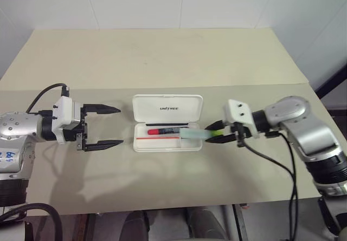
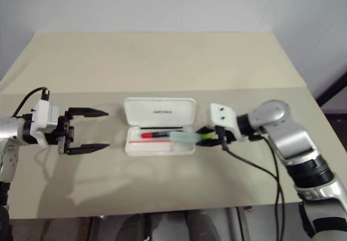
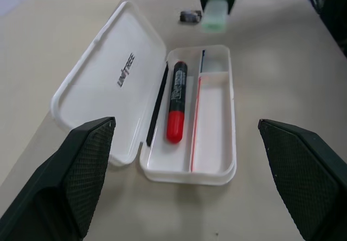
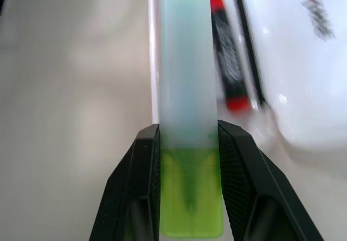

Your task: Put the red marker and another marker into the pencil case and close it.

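On the left of the table [image 1: 162,51], the left pincer [image 1: 105,126] hangs with its fingers spread wide and nothing between them, pointing at the open pencil case [image 1: 168,123] from just beside its short end. If it drifts in now, it could nudge the light case and spoil the other arm's aim.

In the middle, the case lies open, lid flat toward the far side. The red marker [image 1: 165,131] already rests in the tray's far compartment, beside the thin red divider [image 3: 195,116]; the near compartment is free.

On the right, the right pincer [image 1: 222,132] is clamped on the capped end of the green marker [image 1: 196,135], whose pale barrel reaches over the case's right end, above the tray.

Likely risks: the grip sits at one end only, so the barrel may swing or slip. Released too high or askew, it could land across the rim or divider, or on the red marker, and then the lid would not shut. Pushing down hard could slide or tip the case.
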Tool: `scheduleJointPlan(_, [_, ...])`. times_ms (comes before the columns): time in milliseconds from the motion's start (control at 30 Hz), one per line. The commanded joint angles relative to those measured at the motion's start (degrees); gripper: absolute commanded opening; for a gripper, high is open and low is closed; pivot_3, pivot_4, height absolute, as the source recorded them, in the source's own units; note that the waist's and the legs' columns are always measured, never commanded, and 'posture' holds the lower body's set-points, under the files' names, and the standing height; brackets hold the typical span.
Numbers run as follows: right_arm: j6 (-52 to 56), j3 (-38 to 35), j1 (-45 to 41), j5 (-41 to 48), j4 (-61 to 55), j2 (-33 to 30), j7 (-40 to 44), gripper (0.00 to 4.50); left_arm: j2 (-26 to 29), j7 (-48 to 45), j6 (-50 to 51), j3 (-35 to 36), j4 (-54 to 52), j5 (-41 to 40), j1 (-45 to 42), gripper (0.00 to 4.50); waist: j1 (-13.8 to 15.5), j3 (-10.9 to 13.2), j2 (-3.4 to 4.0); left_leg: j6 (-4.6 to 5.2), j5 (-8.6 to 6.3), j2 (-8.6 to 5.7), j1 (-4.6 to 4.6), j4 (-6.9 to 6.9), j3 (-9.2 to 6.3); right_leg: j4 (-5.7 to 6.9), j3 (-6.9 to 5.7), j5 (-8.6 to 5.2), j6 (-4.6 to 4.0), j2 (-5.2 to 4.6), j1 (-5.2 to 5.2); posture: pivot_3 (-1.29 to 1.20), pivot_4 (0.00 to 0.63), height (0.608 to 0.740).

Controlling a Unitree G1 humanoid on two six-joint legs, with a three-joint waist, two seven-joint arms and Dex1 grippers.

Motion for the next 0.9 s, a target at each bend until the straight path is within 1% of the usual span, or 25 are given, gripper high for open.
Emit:
scheduleJointPlan(33, [1.88,2.10,-3.24,-1.02,-1.59,3.08,-2.65,1.10,1.22,0.77,-1.29,2.27,-0.26,0.16,0.67,4.50,0.09,0.00,0.00,0.00,-0.01,0.00,-0.02,-0.01,0.00,0.00,0.00,0.00,0.00,0.00,-0.02,0.00,0.150,0.740])
scheduleJointPlan(167, [4.80,5.75,-6.36,-2.64,-0.83,9.30,-6.50,1.10,1.35,1.43,-1.86,2.92,-0.13,0.51,1.77,4.50,0.12,0.00,0.00,0.00,-0.01,0.02,-0.01,-0.04,0.01,0.02,-0.02,-0.01,-0.01,0.02,-0.06,0.00,0.150,0.740])
scheduleJointPlan(233, [6.30,7.03,-6.70,-2.95,-1.31,11.25,-7.64,1.10,1.33,1.55,-1.95,3.16,-0.37,0.60,2.27,4.50,0.17,0.00,0.00,0.00,-0.01,0.02,-0.01,-0.06,0.00,0.04,-0.03,-0.02,-0.02,0.02,-0.06,0.00,0.150,0.740])
scheduleJointPlan(567, [11.17,11.40,-6.25,-2.07,-3.47,14.59,-9.45,1.10,2.49,2.74,-0.57,4.87,-2.70,-0.35,5.24,4.50,0.37,-0.01,-0.02,-0.01,-0.02,0.02,-0.04,-0.12,-0.03,0.00,-0.09,-0.04,-0.06,0.01,-0.07,0.00,0.150,0.740])
scheduleJointPlan(700, [10.81,12.73,-7.01,-2.93,-1.55,16.56,-10.48,1.10,2.56,3.16,-0.02,5.56,-3.81,-0.58,7.09,4.50,0.06,-0.02,-0.03,-0.01,-0.01,0.03,-0.01,-0.26,-0.01,0.01,-0.08,-0.05,-0.08,0.02,-0.10,0.00,0.150,0.740])
scheduleJointPlan(900, [9.39,14.04,-8.47,-4.29,1.37,17.93,-10.66,1.10,2.36,3.88,0.79,5.54,-5.28,-0.88,7.64,4.50,0.17,-0.02,-0.03,-0.02,-0.01,0.03,-0.01,-0.38,-0.01,-0.04,-0.10,-0.07,-0.12,0.01,-0.14,0.00,0.150,0.740])
